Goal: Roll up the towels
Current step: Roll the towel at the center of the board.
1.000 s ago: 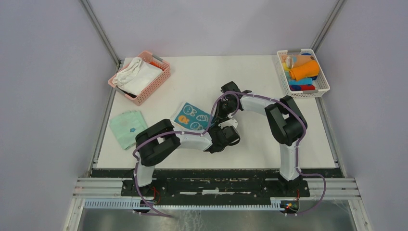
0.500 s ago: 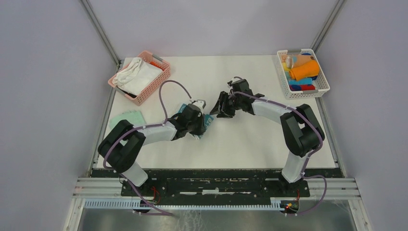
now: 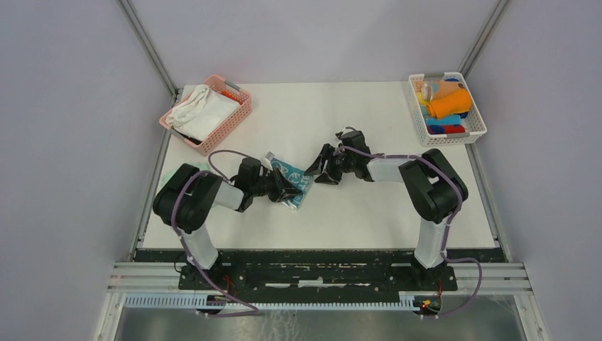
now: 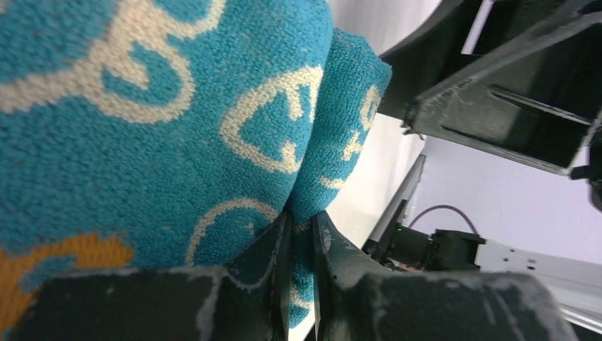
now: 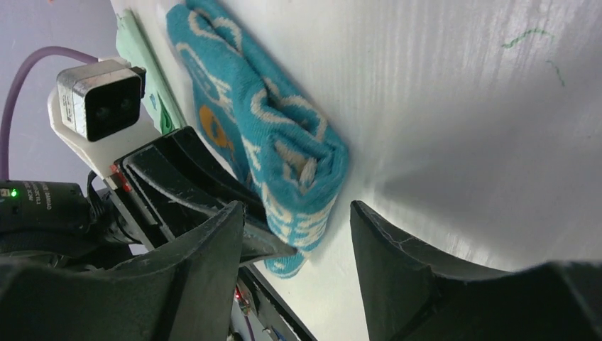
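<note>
A teal towel with white and orange prints [image 3: 292,179] lies partly rolled or folded left of the table's middle. It fills the left wrist view [image 4: 163,106] and shows as a thick fold in the right wrist view [image 5: 284,149]. My left gripper [image 3: 287,190] reaches in from the left and is shut on the towel's near edge [image 4: 302,220]. My right gripper [image 3: 321,170] is open just right of the towel, with its jaws [image 5: 298,220] spread in front of the towel's end and touching nothing.
A pale green towel [image 5: 145,71] lies flat to the left, mostly under my left arm. A pink basket [image 3: 238,121] with white towels stands at the back left. A white basket [image 3: 474,131] holds rolled towels at the back right.
My left arm turned its gripper almost on the spot and now lies low, gripping the teal towel's edge. My right gripper rose a little and opened.
</note>
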